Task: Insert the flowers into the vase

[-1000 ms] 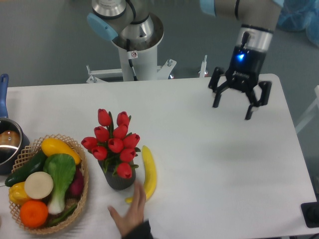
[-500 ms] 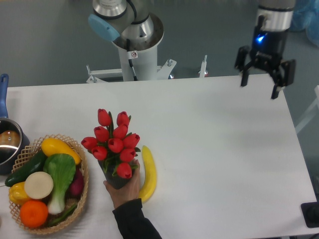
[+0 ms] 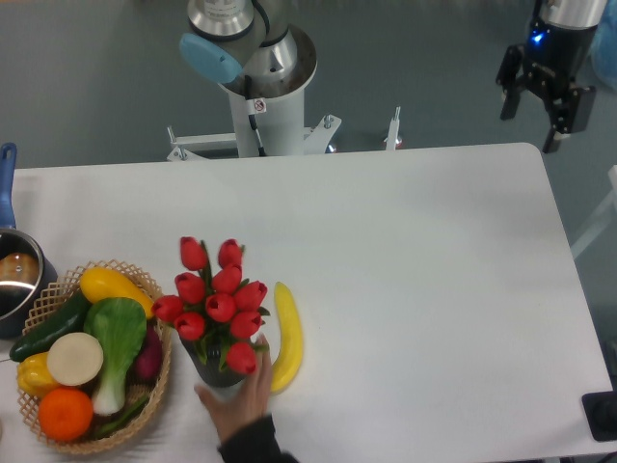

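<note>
End effector (image 3: 539, 100) now beyond table (image 3: 415, 251) edge

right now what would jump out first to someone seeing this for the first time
The red flowers stand in the dark vase near the table's front left, with a person's hand touching the vase from below. Beside them lie a banana and a wicker basket of vegetables. The gripper hangs open and empty beyond the far right corner.

Flowers (image 3: 217, 301) standing in vase (image 3: 214, 367), hand (image 3: 236, 405) on vase, banana (image 3: 286, 336) beside, pincer (image 3: 545, 101) spread wide, empty, far right
</note>
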You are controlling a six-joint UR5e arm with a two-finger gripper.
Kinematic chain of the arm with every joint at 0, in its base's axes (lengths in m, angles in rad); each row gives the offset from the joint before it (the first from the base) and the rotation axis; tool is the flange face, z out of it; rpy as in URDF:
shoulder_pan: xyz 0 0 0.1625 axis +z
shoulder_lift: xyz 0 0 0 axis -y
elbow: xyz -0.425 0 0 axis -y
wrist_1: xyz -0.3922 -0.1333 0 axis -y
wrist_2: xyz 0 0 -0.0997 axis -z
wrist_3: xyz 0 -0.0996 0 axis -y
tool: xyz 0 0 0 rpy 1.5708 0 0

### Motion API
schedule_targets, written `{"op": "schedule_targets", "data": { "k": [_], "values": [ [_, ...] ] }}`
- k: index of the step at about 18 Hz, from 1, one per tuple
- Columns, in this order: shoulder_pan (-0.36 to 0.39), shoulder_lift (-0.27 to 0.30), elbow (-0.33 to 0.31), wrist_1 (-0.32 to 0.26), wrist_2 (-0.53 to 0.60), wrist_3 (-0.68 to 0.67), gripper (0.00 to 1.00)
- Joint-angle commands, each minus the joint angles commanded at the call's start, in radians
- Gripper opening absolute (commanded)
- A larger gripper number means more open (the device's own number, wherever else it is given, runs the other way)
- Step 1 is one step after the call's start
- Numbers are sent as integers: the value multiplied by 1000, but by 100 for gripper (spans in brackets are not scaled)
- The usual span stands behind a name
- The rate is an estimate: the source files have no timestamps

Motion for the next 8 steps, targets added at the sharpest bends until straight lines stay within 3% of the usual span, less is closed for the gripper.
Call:
{"op": "schedule_targets", "data": {
  "k": [3,8],
  "values": [
    [-2,8,-5,-25,0,0,100],
    [-9,5,-3,-17,0,0,100]
  ]
}}
